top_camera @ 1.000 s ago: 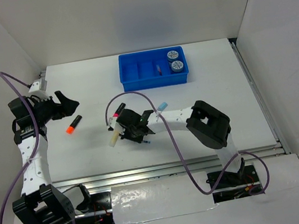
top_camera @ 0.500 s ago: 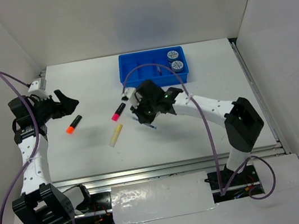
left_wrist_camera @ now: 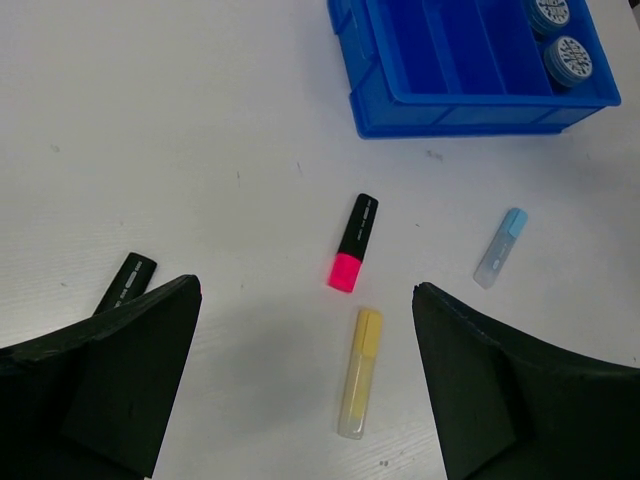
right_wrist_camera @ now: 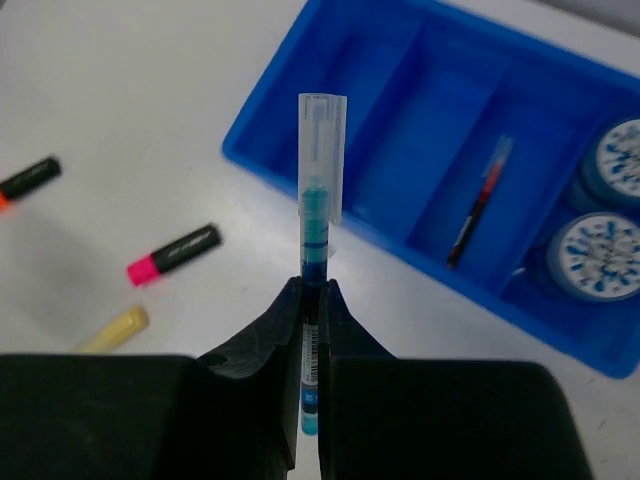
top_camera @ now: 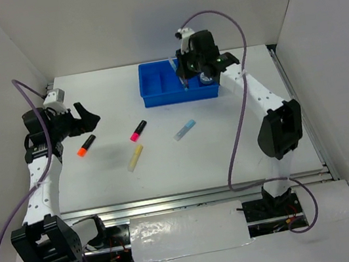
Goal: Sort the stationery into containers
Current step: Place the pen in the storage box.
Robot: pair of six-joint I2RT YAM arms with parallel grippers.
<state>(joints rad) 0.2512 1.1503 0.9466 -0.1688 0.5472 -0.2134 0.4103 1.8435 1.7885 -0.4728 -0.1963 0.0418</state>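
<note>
Above white tabletop (right_wrist_camera: 140, 90), right pincer (right_wrist_camera: 311, 292) pinches thin, clear-capped blue pen (right_wrist_camera: 318, 200).

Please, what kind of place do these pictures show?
Probably a robot test booth in a laboratory: plain white panel walls enclose a white table, and two white-and-black robot arms stand at its near edge, trailing purple cables.
</note>
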